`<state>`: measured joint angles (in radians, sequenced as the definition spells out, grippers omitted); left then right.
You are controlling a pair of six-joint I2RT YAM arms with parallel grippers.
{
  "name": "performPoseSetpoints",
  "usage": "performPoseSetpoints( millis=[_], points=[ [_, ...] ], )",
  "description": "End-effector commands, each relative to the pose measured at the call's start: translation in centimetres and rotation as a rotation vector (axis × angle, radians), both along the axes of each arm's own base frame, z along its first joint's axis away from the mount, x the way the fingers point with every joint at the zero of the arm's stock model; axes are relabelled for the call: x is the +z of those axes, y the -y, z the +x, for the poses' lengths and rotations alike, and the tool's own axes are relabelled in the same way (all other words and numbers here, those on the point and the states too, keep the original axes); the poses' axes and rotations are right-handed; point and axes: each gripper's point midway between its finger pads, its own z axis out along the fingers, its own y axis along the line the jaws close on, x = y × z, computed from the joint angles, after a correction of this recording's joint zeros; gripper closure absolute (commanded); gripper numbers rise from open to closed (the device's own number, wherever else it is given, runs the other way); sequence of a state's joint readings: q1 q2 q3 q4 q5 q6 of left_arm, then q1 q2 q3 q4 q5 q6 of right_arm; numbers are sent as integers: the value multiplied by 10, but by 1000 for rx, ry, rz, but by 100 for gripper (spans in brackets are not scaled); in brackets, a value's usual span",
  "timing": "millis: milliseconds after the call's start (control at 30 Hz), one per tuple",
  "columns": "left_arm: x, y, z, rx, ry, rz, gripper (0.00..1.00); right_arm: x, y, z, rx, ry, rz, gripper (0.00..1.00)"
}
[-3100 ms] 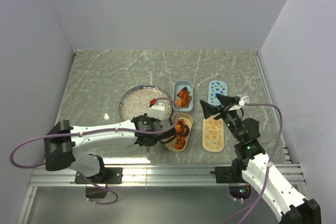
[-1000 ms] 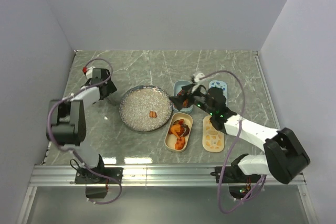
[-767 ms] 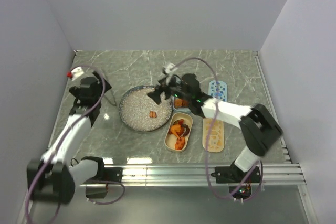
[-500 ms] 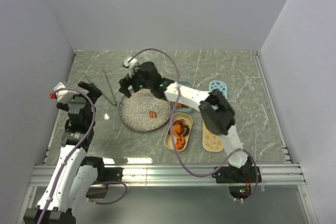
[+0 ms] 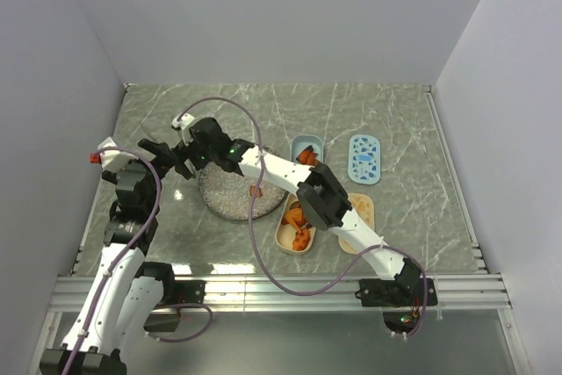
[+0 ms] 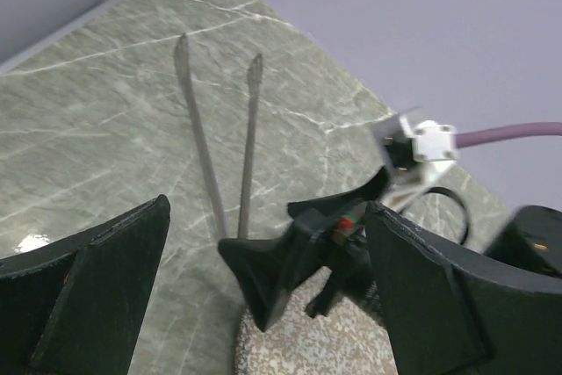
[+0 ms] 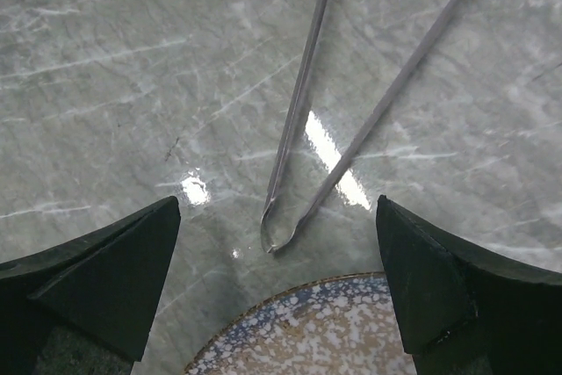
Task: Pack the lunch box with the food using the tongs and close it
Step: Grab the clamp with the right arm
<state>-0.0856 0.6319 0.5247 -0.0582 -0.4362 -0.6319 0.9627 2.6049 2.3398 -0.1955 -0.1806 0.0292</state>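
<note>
food mostly packed in tubs, lids off; maybe one chunk on plate. tongs ungripped left of plate; left gripper, right gripper spread wide, empty.

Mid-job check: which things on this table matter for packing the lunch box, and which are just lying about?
For the job: tongs; blue tub; beige tub; blue lid; beige lid; food chunks in both tubs, one on the speckled plate.

Just lying about: the speckled plate itself, which only carries that chunk and is not packed.

light: bright, even | glare: table sheen | blur: left wrist view
</note>
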Motion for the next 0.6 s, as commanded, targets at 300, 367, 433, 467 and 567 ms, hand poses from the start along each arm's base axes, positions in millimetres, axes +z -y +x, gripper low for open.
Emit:
performPoseSetpoints(
  millis=[300,367,433,467,567],
  points=[
    [25,14,-11,-90,104,-15,0,-27,-8,-9,-69,-54,-34,5],
    [26,16,-12,-99,107,-16,1,-27,-9,-10,-66,-55,-39,8],
    [27,19,-13,-117,112,-18,1,-28,-10,-12,-60,-61,-44,9],
    [27,20,-13,-122,113,-17,1,-28,-11,-14,-55,-61,-43,11],
    [30,22,-14,-139,125,-18,1,-34,-16,-19,-42,-60,-48,12]
  ],
)
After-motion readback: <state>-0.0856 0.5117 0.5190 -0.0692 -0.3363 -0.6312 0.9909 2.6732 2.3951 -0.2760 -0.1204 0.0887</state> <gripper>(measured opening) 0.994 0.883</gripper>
